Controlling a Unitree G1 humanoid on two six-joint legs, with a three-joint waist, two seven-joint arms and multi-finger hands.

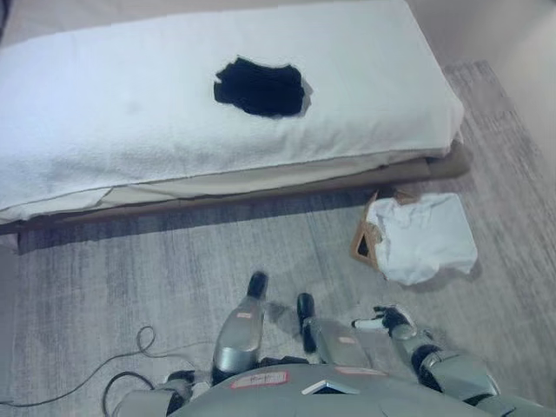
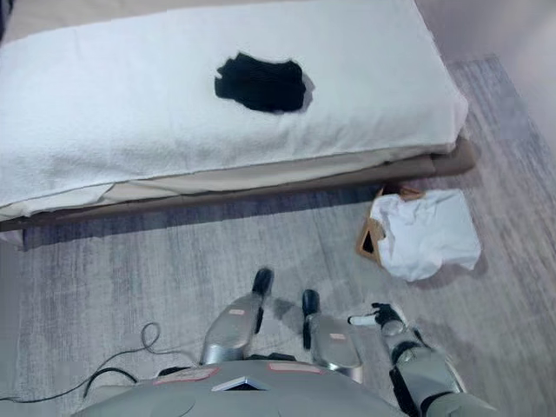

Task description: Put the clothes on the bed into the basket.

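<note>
A black garment (image 1: 261, 87) lies crumpled on the white-covered bed (image 1: 130, 113), a little right of its middle. On the floor to the right, by the bed's near corner, stands a brown basket (image 1: 363, 243) with a white cloth (image 1: 426, 236) draped over and filling it. My right hand (image 1: 391, 320) hangs low at the lower right, near the floor and just short of the basket, relaxed and holding nothing. Only a dark bit of my left hand (image 1: 181, 380) shows at the bottom left, far from the bed.
The bed's long near edge (image 1: 261, 187) runs across the view, with a low brown base under it. Grey carpet (image 1: 174, 269) lies between me and the bed. A pale wall (image 1: 521, 35) rises at the far right.
</note>
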